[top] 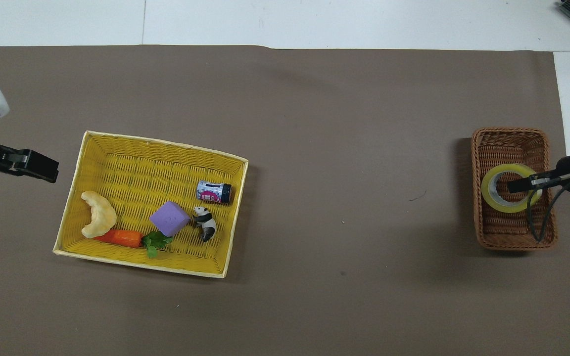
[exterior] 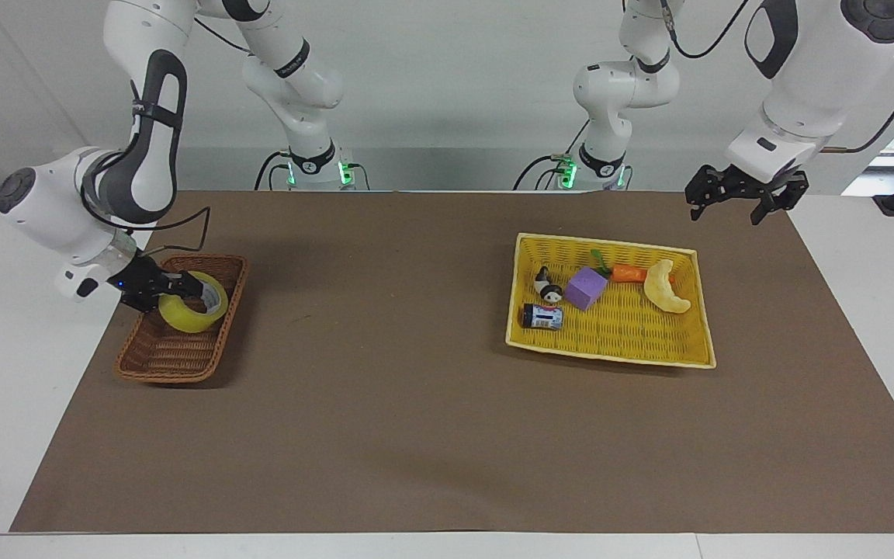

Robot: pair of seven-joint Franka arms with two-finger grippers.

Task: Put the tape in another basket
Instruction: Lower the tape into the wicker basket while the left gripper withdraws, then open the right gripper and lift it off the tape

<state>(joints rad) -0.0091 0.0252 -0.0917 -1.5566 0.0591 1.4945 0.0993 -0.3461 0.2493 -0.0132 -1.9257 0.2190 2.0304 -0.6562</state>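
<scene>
The yellow tape roll [exterior: 183, 317] is held by my right gripper [exterior: 187, 291], which is shut on its wall with one finger inside the pale core. The roll hangs tilted and low over the middle of the small brown wicker basket [exterior: 160, 365], toward the right arm's end of the table. I cannot tell whether it touches the basket's bottom. In the overhead view the tape [top: 488, 195] sits inside the basket's rim [top: 507, 133], with the right gripper [top: 517, 185] across it. My left gripper [exterior: 742, 200] waits open and empty in the air beside the yellow tray.
A large flat yellow woven tray [exterior: 610, 353] lies toward the left arm's end. It holds a croissant toy [exterior: 664, 287], a carrot [exterior: 629, 272], a purple block [exterior: 587, 288], a panda figure [exterior: 548, 286] and a small can [exterior: 542, 316]. Brown mat [exterior: 385, 349] covers the table.
</scene>
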